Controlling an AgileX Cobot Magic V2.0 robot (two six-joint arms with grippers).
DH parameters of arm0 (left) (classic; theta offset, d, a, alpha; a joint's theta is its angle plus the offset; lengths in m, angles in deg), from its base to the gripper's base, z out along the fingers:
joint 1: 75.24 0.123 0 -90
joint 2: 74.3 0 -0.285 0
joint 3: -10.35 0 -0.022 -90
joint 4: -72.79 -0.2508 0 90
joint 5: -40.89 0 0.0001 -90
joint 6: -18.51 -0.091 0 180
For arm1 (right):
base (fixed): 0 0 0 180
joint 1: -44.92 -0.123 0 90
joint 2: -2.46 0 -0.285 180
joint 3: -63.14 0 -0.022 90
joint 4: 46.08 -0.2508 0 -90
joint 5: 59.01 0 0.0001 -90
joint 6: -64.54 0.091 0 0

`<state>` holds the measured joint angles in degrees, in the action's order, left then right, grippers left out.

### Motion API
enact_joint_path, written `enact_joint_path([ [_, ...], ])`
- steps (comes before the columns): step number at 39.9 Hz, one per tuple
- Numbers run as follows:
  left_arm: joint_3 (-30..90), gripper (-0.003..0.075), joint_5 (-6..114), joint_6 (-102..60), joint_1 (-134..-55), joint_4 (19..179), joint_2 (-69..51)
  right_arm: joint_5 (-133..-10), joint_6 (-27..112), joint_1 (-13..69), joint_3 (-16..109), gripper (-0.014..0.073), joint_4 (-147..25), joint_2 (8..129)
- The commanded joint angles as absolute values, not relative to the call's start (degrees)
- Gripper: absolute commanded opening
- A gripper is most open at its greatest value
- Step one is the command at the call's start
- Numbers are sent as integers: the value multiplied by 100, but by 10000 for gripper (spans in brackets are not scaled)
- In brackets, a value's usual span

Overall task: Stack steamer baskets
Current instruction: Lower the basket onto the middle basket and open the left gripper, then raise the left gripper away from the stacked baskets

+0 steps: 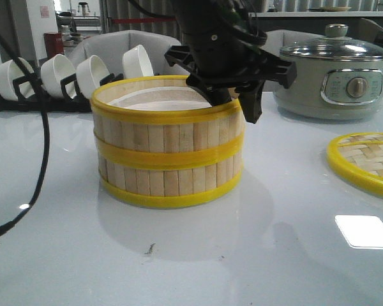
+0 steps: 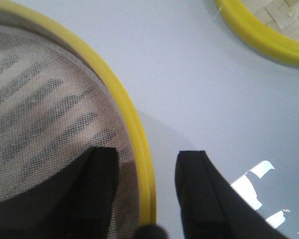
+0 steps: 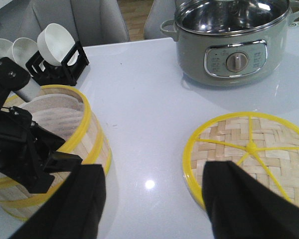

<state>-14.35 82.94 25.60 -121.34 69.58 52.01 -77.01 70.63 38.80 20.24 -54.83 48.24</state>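
Landmark: the grey electric pot (image 1: 332, 80), at the far right of the table (image 1: 242, 255).
Steamer baskets (image 1: 168, 150): 2, already 1 on top of the other, standing well left of the pot and nearer the camera; the yellow middle band marks the joint, and the walls look aligned.
Left gripper (image 2: 147, 186): spread, straddling the upper basket's rim on the side facing the pot, 1 finger inside over the mesh liner, 1 outside; contact with the rim cannot be told.
Right gripper (image 3: 152, 199): spread, holding nothing, hovering on the near side of the pot, between the baskets and the woven lid (image 1: 367, 162).
Handling, judged: light, stiff bamboo slats; the yellow rim looks smooth and may slip; the liner is soft and should not be pinched.
Hold point, judged: across the rim and wall, as the left gripper stands now.
Bowl rack (image 1: 57, 80): far left of the pot, behind the baskets.
Writing: small marks around the pot's dial, unreadable; no brand legible.
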Motion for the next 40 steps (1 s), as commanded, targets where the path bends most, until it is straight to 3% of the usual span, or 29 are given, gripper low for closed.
enact_joint_path([
  [1, -1631, 442, 7981, 2539, -12193, 6915, 4825, -7293, 7014, 3875, 2265, 518, -5466, 4846],
  [10, -1830, 442, 8274, 2539, -12193, 6762, 4825, -7317, 7014, 3875, 2265, 518, -5466, 4846],
  [20, -3049, 429, 9418, 2539, -11990, 6471, 4789, -7327, 7014, 3875, 2260, 518, -5466, 4846],
  [27, -3885, 421, 10217, 2539, -11528, 6206, 4655, -7362, 7014, 3875, 2260, 518, -5466, 4846],
  [40, -3558, 421, 10389, 2553, -10315, 6220, 3447, -7494, 7014, 3875, 2255, 518, -5466, 4846],
])
